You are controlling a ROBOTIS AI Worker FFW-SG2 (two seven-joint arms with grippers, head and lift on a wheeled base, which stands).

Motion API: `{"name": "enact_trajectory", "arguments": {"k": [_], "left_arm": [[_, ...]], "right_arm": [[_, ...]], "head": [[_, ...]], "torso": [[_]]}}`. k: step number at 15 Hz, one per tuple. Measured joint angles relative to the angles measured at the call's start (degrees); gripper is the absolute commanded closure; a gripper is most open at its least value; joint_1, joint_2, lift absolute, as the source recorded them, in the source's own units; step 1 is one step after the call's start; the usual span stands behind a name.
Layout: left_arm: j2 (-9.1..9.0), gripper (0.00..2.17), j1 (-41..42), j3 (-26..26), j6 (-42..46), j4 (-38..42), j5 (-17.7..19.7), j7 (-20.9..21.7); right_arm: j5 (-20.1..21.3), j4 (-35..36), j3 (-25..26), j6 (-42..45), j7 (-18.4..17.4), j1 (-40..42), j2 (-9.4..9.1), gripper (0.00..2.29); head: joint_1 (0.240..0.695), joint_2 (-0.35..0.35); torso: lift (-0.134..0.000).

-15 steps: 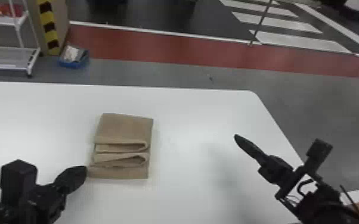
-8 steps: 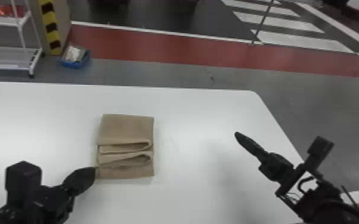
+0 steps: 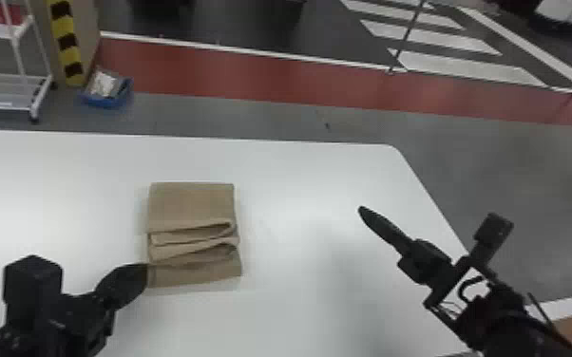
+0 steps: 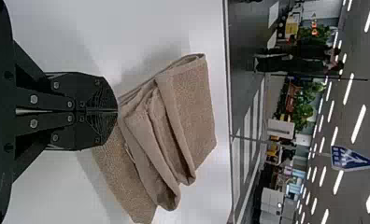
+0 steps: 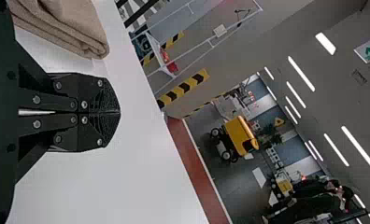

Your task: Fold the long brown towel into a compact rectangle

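Observation:
The brown towel [image 3: 190, 204] lies on the table as a folded, layered bundle, its open fold loops facing the near right. My left gripper [image 3: 146, 273] is at its near left edge, fingertips touching or almost touching the cloth. In the left wrist view, my left gripper [image 4: 117, 112] has its fingers pressed together, with the towel [image 4: 192, 107] just beyond and beside the tips. Well right of the towel, my right gripper [image 3: 362, 210] is above the table. In the right wrist view, my right gripper [image 5: 119, 112] is shut, with part of the towel [image 5: 75, 23] off to one side.
The white table [image 3: 299, 190] has a rounded far right corner and a slanting right edge near the right arm. Beyond it on the floor are a white rack [image 3: 4, 90] and a blue bin [image 3: 107, 97].
My left gripper has shifted slightly right, and the towel's near part has slid right with it, so the bundle sits straighter. The right arm has barely moved.

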State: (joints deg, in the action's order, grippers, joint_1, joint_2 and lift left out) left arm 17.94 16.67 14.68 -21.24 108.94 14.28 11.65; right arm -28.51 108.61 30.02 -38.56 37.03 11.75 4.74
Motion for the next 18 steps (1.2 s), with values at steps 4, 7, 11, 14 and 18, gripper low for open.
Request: {"name": "enact_trajectory", "arguments": {"k": [4,7,11,14,18], "left_arm": [[0.49,1.47,1.6,-2.6,-0.1,5.3,0.8,0.1],[0.73,1.47,4.1,-4.2,-2.0,10.1,1.9,0.5],[0.57,1.47,4.6,-3.7,-4.2,10.8,1.9,0.7],[0.48,1.47,3.0,-3.7,-9.3,10.7,2.2,0.9],[0.17,1.47,2.0,-2.9,-13.3,10.9,1.8,0.7]], "right_arm": [[4.5,3.2,-5.5,-1.7,7.8,-5.0,2.36,0.11],[17.5,0.6,-15.1,0.6,13.7,-13.5,6.51,0.14],[33.8,-6.3,-25.6,11.3,24.9,-22.3,9.43,0.22],[40.1,-10.6,-31.5,25.4,33.2,-26.4,9.54,0.32],[49.9,-11.2,-40.6,26.5,36.7,-28.6,9.09,0.38]], "head": [[0.695,-0.203],[0.695,-0.147],[0.695,-0.088],[0.695,-0.019],[0.695,0.032]], "torso": [[-0.123],[-0.123],[-0.123],[-0.123],[-0.123]]}}
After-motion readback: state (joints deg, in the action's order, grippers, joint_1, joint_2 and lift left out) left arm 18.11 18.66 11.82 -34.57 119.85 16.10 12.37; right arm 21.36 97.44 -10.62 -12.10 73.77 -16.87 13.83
